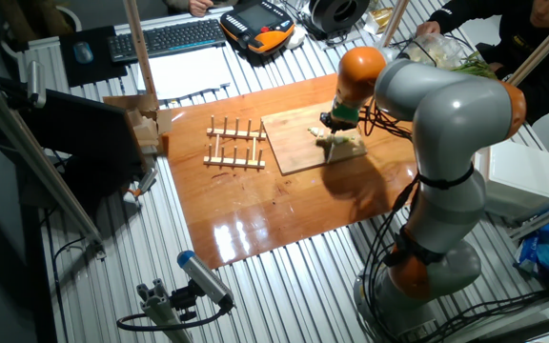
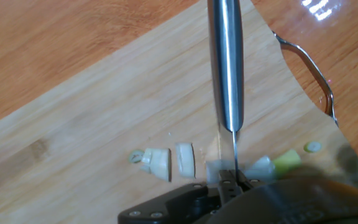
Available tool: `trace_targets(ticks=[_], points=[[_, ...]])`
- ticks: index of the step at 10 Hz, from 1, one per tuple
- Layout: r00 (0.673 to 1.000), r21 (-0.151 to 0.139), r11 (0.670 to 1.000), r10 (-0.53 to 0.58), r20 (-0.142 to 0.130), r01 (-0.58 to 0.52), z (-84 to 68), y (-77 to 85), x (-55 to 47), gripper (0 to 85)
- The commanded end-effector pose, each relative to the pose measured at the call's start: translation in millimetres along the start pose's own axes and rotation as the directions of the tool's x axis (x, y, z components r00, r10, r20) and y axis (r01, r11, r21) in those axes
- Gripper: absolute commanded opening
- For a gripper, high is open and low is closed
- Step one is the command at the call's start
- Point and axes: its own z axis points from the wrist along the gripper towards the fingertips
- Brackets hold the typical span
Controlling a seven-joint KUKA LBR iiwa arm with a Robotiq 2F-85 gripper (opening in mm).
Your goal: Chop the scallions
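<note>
The work surface was a glossy orange-brown wooden tabletop (image 1: 255, 214) laid over a ribbed aluminium frame table (image 1: 284, 286), with lamp glare on its near edge. On it lay a pale wooden cutting board (image 1: 298, 143), and just left of the board a small wooden rack (image 1: 234, 145) of upright dowels. Far beyond the tabletop sat a black keyboard (image 1: 165, 38), a mouse (image 1: 84, 51) and an orange-and-black teach pendant (image 1: 257, 25). A white box (image 1: 524, 178) stood at the right, and people's arms showed along the far edge. No brand, label or writing could be read in either view.

The grey-and-orange arm (image 1: 441, 124) reached over the right end of the board. The gripper (image 1: 339, 119) was clamped on a knife (image 2: 227, 68), whose steel handle and thin blade ran down the middle of the hand view, edge down on the board. The scallions (image 2: 166, 162) lay on the board in a short row: two pale cut pieces left of the blade, a blurred stub under it, and a greenish piece with a tiny ring to its right. A metal handle loop (image 2: 309, 68) curved at the board's right edge.
</note>
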Motion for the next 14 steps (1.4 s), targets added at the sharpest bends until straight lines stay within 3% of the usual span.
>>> trace_targets(ticks=[1, 3, 7, 11, 13, 14], points=[[1.000, -0.001, 1.000, 0.003, 0.005, -0.003, -1.3, 1.7, 3.9, 0.0], [1.000, -0.002, 1.000, 0.003, 0.006, -0.003, -4.3, 2.7, 9.7, 0.0], [1.000, -0.009, 1.000, 0.010, -0.025, -0.011, -13.3, 3.1, 9.8, 0.0], [0.998, -0.009, 1.000, -0.007, -0.057, 0.006, -28.5, -0.5, -1.8, 0.0], [0.995, -0.021, 0.998, -0.058, -0.079, 0.057, -34.9, -5.6, -14.6, 0.0], [0.994, -0.023, 0.996, -0.083, -0.077, 0.081, -36.6, -8.2, -20.3, 0.0]])
